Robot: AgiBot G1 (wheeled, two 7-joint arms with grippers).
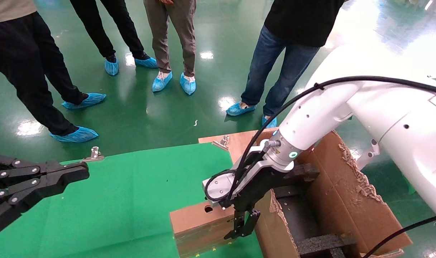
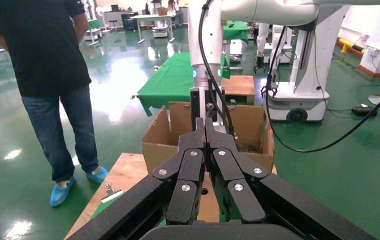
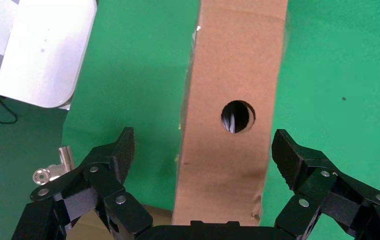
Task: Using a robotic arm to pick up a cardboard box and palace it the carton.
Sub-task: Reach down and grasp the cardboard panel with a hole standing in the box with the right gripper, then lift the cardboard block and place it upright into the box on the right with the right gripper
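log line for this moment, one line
phase: pre-grasp | right gripper: open, straddling cardboard box | left gripper: shut, parked | carton: beside box

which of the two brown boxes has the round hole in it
The small cardboard box between the right gripper's open fingers; the big carton has ragged flaps instead.

Shiny green floor everywhere, epoxy kind by the look of it, glossy enough that the overhead lights show up as white blobs all over it. Four people standing around, only legs in the head view, all in blue shoe covers. The guy in jeans and a black tee is closest. The work surface has a green cloth on it, held by metal clips, with bare wooden board poking out at the far corner. Further back there's another table with a green cloth, a white table near the far wall, and a white machine base on wheels.
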